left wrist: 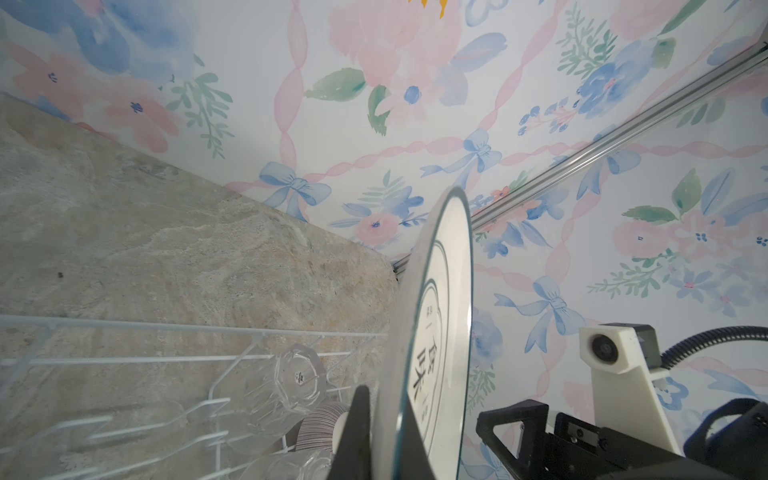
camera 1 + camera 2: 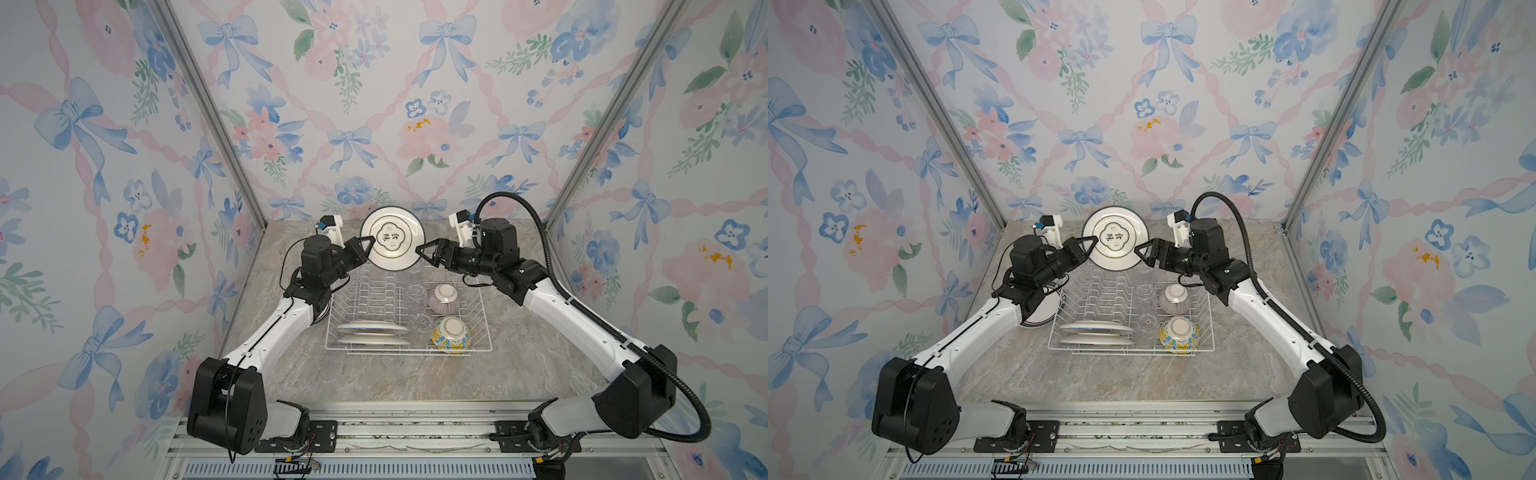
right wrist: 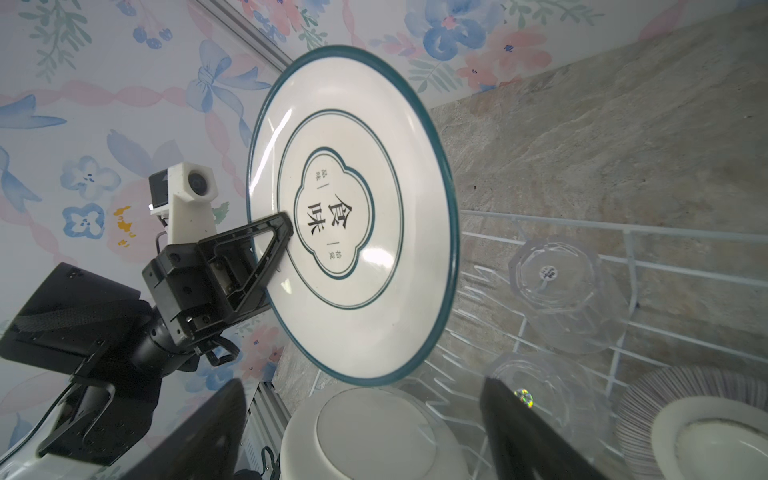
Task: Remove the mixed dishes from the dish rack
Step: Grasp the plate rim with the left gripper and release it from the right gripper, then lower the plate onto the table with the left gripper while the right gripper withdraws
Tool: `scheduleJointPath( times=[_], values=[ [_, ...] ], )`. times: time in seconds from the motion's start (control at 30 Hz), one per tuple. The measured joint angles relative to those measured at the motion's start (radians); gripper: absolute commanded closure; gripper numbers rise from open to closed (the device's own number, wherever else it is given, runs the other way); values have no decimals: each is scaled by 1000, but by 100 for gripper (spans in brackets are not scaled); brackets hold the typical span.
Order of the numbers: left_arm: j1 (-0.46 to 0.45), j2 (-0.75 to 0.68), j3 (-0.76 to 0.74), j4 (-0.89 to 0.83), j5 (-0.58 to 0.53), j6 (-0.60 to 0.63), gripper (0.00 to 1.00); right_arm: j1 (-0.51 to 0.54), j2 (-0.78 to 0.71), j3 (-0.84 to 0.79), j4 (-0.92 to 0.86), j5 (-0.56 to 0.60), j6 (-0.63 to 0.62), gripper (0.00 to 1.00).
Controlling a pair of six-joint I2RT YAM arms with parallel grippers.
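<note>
Round white plate with a dark green rim [image 2: 392, 239], up over the white wire dish rack [image 2: 370, 291]
It stands on edge above the rack's far end. Left fingers [image 1: 357, 436] pinch its rim; right fingers [image 3: 208, 436] are spread wide beside it, holding nothing. Grey stone desk [image 2: 374, 382] under the rack, flowery walls [image 2: 353, 83] around.

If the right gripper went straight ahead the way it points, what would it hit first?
Most likely the plate: the open right gripper points at its rim, opposite where the left gripper holds it. Exact depth is unclear.
</note>
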Motion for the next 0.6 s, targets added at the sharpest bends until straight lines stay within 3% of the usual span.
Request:
scheduleJointPath(
  times=[0.13,0.37,0.6],
  values=[
    [25,-24,-29,-8,-3,0,100,0,-8,-1,-3,16,-15,0],
    [85,-77,-72,-14,-6,0,100,0,-18,-5,-18,42,-56,3],
    [216,-158,-127,-37,-34,-1,100,2,-47,-11,-48,68,-97,3]
  ],
)
